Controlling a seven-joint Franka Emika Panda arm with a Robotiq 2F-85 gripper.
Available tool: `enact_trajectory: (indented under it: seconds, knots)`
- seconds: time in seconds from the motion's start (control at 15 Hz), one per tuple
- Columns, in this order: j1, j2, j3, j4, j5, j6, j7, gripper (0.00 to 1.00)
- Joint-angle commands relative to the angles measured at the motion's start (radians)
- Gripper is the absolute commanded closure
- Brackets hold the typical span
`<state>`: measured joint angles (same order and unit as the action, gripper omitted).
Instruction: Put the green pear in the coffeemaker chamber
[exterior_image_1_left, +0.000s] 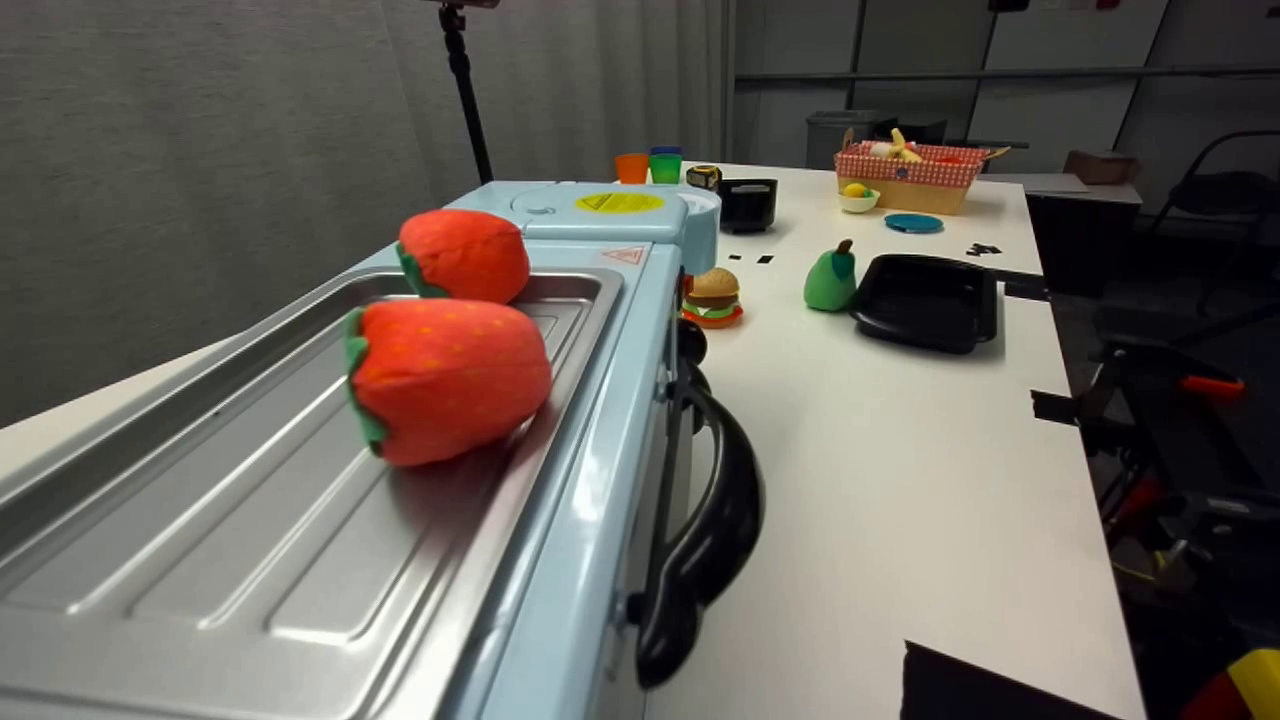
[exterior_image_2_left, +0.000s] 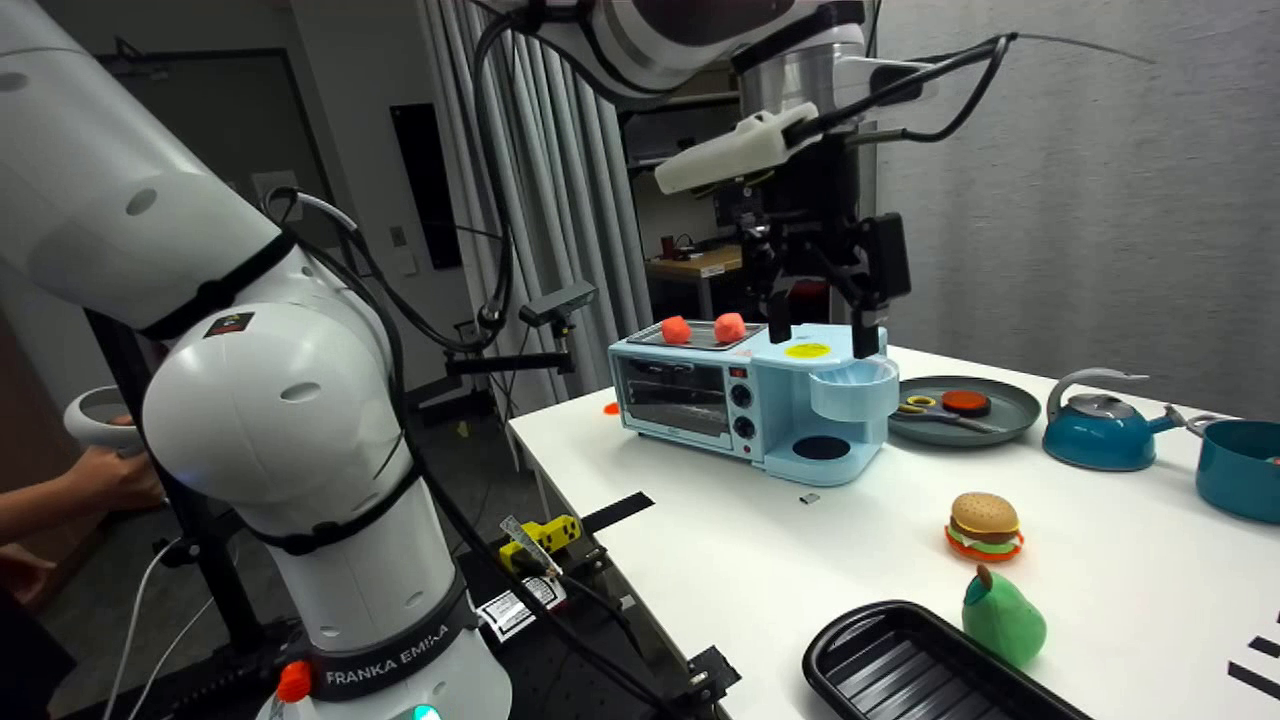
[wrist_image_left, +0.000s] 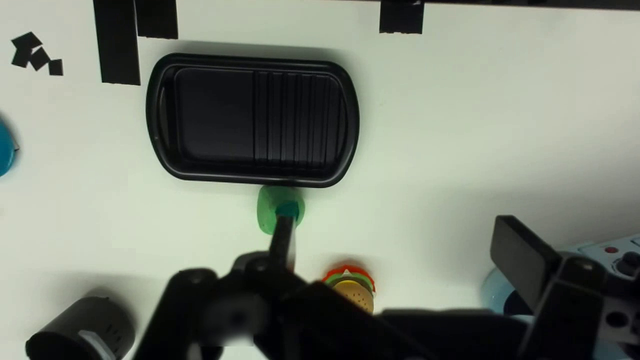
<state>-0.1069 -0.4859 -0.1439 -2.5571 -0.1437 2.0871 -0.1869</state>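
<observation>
My black two-fingered gripper (exterior_image_2_left: 822, 328) hangs above a long white table (exterior_image_2_left: 700, 530) in an exterior view, its fingers spread wide apart. Well below it, a small green plush pear (wrist_image_left: 272, 207) with a brown stem and dark-green leaf sits on the table, partly covered in the wrist view by one of my fingertips. The pear stands just beside a long edge of an oblong black baking pan (wrist_image_left: 215, 112), ribbed across part of its floor; whether the two touch, I cannot tell. Below the gap between my fingers, a toy hamburger (wrist_image_left: 356, 295) with a tan bun shows in part, the rest hidden by the gripper. Past my other finger stands a glossy pale light-blue countertop appliance (exterior_image_2_left: 760, 412); its boxy, flat-topped coffeemaker chamber (exterior_image_1_left: 620, 228) carries a yellow oval sticker (exterior_image_1_left: 620, 203). Atop the same appliance, farther from my gripper than the chamber, two red-orange plush fruits (exterior_image_1_left: 450, 380) with green leaves lie on a ribbed silver metal tray (exterior_image_1_left: 230, 520). Across the table from the gripper, in an exterior view, are a round grey pan (exterior_image_2_left: 1014, 403), a teal kettle (exterior_image_2_left: 1105, 440) with a pale handle, and a teal pot (exterior_image_2_left: 1238, 478) cut off by the view's edge.
</observation>
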Motion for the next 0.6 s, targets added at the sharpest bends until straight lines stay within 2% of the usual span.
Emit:
enact_trajectory:
  seconds: [0.0, 0.53]
  knots:
    - [-0.023, 0.098, -0.022, 0.065, -0.022, 0.053, -0.013, 0.0]
    - [-0.035, 0.277, -0.05, 0.163, -0.02, 0.13, -0.044, 0.0]
